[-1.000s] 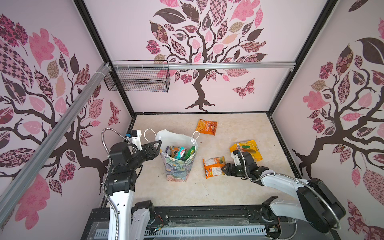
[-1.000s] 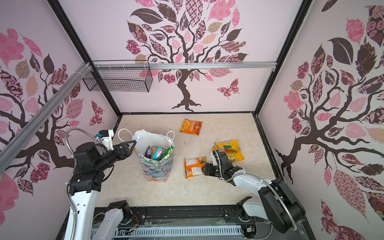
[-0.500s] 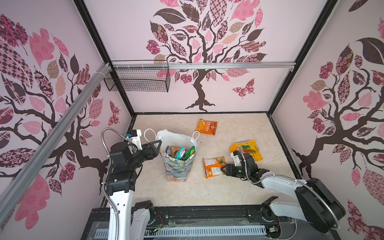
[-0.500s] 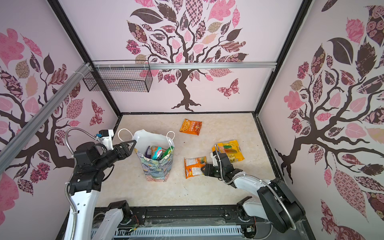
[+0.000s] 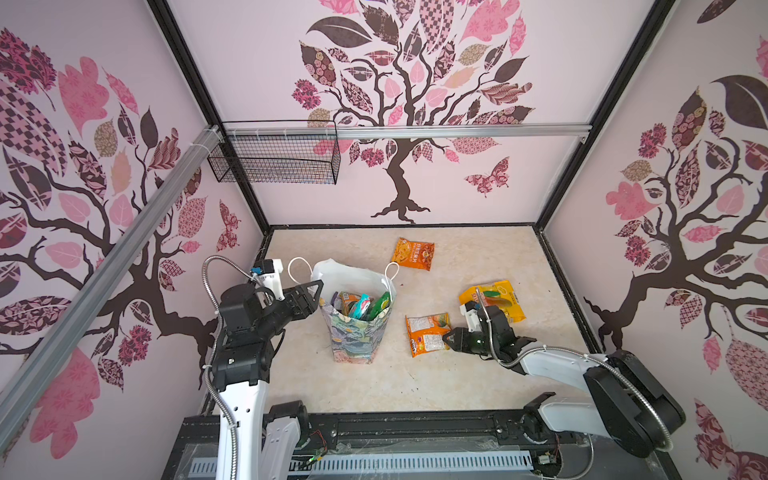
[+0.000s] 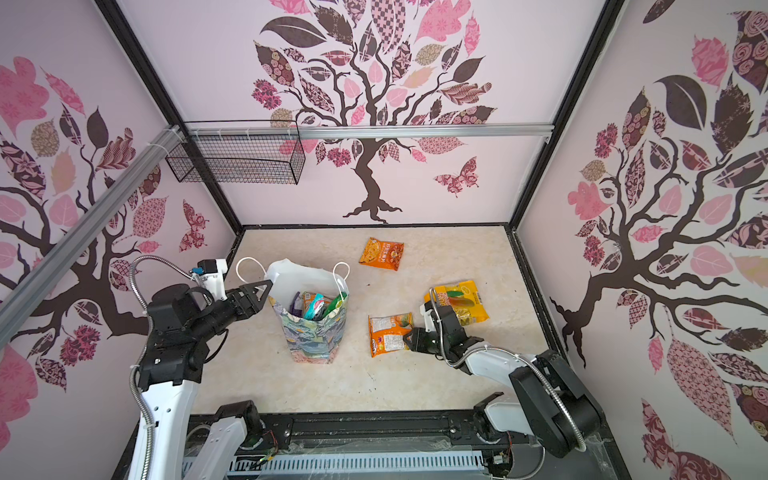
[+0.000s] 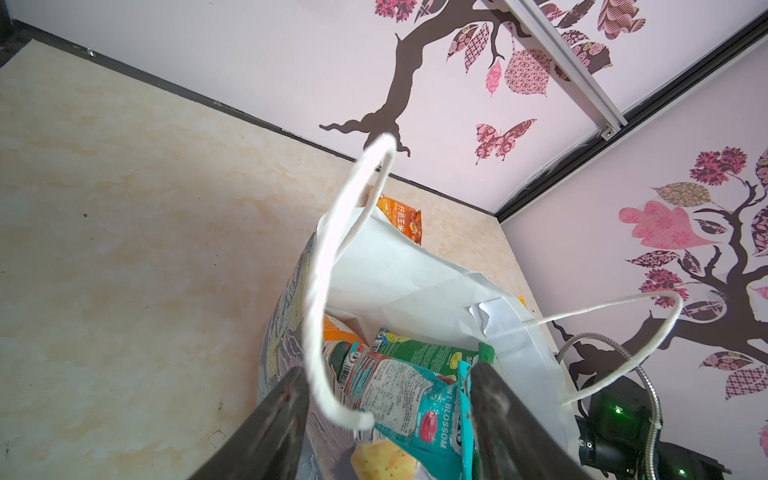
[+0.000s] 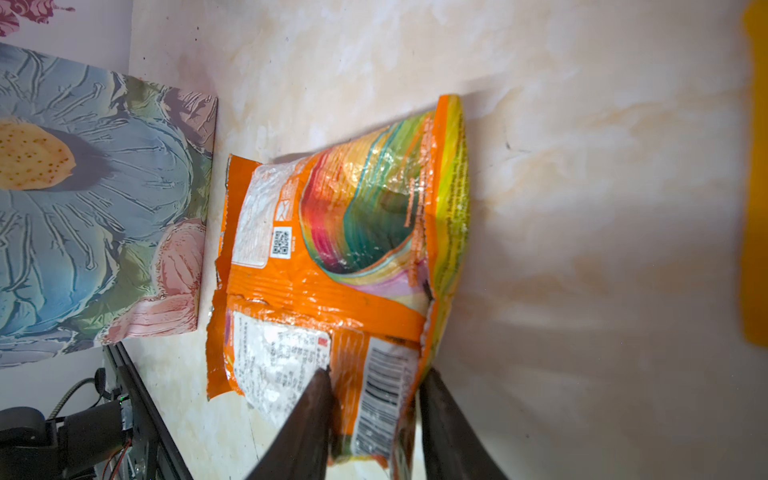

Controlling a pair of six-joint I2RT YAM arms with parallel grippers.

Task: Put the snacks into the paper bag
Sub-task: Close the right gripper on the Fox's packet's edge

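The paper bag stands upright left of centre with several snacks inside, a teal packet on top. My left gripper is open at the bag's left rim, and a white cord handle loops between its fingers. An orange packet lies flat right of the bag. My right gripper is low on the floor, partly open over that packet's near corner. A yellow packet lies just behind the right gripper. Another orange packet lies farther back.
A black wire-mesh basket hangs from the rail at the back left wall. Patterned walls close in the floor on three sides. A black rail runs along the front edge.
My right gripper is still at the orange packet's corner. The left gripper and the bag have not moved.
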